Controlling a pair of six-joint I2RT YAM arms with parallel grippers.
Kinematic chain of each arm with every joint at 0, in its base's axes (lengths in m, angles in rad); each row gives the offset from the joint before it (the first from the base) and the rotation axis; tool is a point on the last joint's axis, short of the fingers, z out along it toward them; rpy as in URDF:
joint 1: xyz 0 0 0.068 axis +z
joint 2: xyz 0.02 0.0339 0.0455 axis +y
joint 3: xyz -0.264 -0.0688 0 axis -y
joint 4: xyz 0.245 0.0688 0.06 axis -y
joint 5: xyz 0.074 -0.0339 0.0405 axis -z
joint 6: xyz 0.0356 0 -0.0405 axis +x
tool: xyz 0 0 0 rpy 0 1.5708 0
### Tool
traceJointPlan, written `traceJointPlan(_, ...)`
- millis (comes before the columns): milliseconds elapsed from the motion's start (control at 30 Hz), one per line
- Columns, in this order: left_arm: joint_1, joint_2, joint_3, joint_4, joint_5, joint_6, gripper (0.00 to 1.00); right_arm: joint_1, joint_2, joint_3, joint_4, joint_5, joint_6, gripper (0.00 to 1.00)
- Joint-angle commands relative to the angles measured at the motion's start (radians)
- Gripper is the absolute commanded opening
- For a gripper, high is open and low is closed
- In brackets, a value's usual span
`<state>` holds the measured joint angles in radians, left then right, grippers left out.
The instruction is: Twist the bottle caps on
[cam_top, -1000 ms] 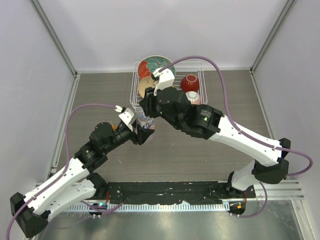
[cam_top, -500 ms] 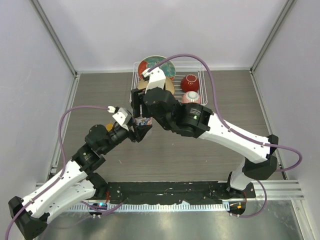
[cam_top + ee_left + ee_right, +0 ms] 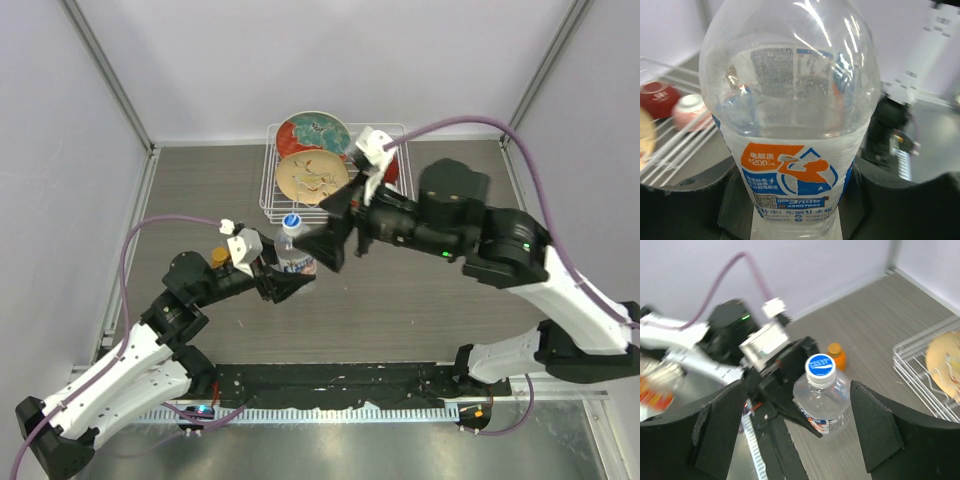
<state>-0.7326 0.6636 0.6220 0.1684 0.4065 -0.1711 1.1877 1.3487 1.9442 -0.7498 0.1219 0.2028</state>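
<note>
The left gripper (image 3: 288,283) is near the middle of the table (image 3: 420,310). Its fingers (image 3: 695,210) are partly open and press on both sides of the water bottle (image 3: 795,125), down low by the label. They hold it standing up. The white cap (image 3: 820,366) with a blue mark sits on top of the bottle. I cannot tell how tight it is. The right gripper (image 3: 322,225) hangs just to the right of the bottle top. Its fingers (image 3: 722,425) are spread wide apart. They hold nothing and do not touch the bottle or the cap. A small orange bottle (image 3: 218,257) stands on the table just left of the water bottle, next to the left arm. Farther back is a wire rack (image 3: 268,190) with two plates (image 3: 312,175) in it.
</note>
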Motion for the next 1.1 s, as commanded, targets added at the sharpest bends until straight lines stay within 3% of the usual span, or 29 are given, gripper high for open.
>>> traceJointPlan(0,0.001,0.007,0.041,0.037,0.420,-0.062,0.00,-0.007,-0.114,-0.115,0.094,-0.395,-0.195,0.90)
traceJointPlan(67,0.002,0.014,0.064,0.033,0.597,-0.088,0.00,-0.013,-0.134,-0.132,0.112,-0.418,-0.198,0.91)
traceJointPlan(200,0.006,0.031,0.103,0.022,0.789,-0.134,0.00,-0.025,-0.149,-0.142,0.154,-0.540,-0.233,0.90)
traceJointPlan(300,0.007,0.039,0.122,0.016,0.837,-0.149,0.00,-0.025,-0.146,-0.148,0.182,-0.579,-0.235,0.88)
traceJointPlan(733,0.021,0.039,0.142,0.020,0.890,-0.177,0.00,-0.036,-0.059,-0.166,0.277,-0.754,-0.206,0.74)
traceJointPlan(1067,0.025,0.042,0.142,0.046,0.887,-0.188,0.00,-0.039,-0.079,-0.241,0.348,-0.826,-0.154,0.54)
